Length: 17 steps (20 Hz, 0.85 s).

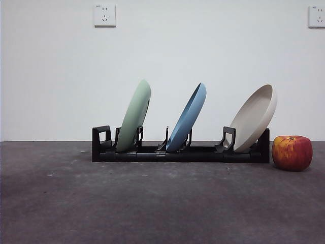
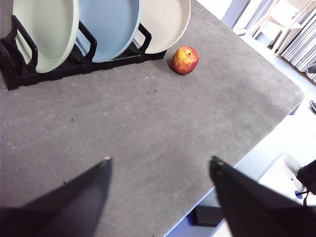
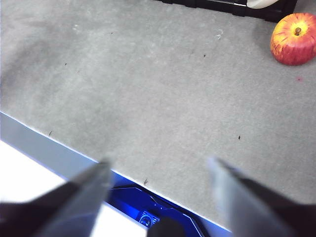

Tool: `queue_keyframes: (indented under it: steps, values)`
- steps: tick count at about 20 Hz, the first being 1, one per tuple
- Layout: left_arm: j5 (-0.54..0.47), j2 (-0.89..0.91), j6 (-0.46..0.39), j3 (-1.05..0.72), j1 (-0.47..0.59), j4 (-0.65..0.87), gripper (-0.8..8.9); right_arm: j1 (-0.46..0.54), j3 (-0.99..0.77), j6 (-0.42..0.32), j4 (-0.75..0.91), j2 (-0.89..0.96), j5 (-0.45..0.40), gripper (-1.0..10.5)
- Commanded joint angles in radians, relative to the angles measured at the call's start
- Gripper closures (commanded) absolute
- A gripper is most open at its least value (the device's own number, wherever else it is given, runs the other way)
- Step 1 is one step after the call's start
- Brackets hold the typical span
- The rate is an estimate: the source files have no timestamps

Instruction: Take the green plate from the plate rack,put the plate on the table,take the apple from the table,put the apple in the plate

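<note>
The green plate [image 1: 134, 116] leans in the leftmost slot of the black plate rack [image 1: 180, 152], next to a blue plate [image 1: 187, 117] and a cream-white plate [image 1: 254, 118]. The apple [image 1: 292, 152] sits on the table [image 1: 152, 203] just right of the rack. The left wrist view shows the green plate [image 2: 44, 32], the rack [image 2: 59, 66] and the apple [image 2: 185, 59] well ahead of my open, empty left gripper [image 2: 159, 165]. My right gripper [image 3: 158, 165] is open and empty over the table's near edge, the apple [image 3: 294, 38] far from it.
The table's edge [image 2: 256, 148] runs close to the left gripper, with floor and furniture beyond. The table's front edge [image 3: 74, 148] lies under the right gripper. A white wall with two sockets [image 1: 104, 15] stands behind the rack.
</note>
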<state>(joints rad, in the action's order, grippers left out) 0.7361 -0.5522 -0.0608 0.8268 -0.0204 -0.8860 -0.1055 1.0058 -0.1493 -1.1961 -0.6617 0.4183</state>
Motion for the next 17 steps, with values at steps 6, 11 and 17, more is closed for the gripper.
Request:
queue_keyframes:
  steps: [6,11,17]
  values:
    - [-0.006,-0.068,0.034,0.018,-0.010,0.139,2.24,-0.002,0.002,0.014,0.006,0.000,-0.001,3.2]
    - [-0.094,-0.247,0.043,0.098,-0.089,0.291,2.24,-0.002,0.002,0.021,0.006,0.000,-0.001,3.2]
    - [-0.211,-0.606,0.042,0.317,-0.219,0.428,2.24,-0.002,0.002,0.021,0.006,0.000,-0.001,3.2]
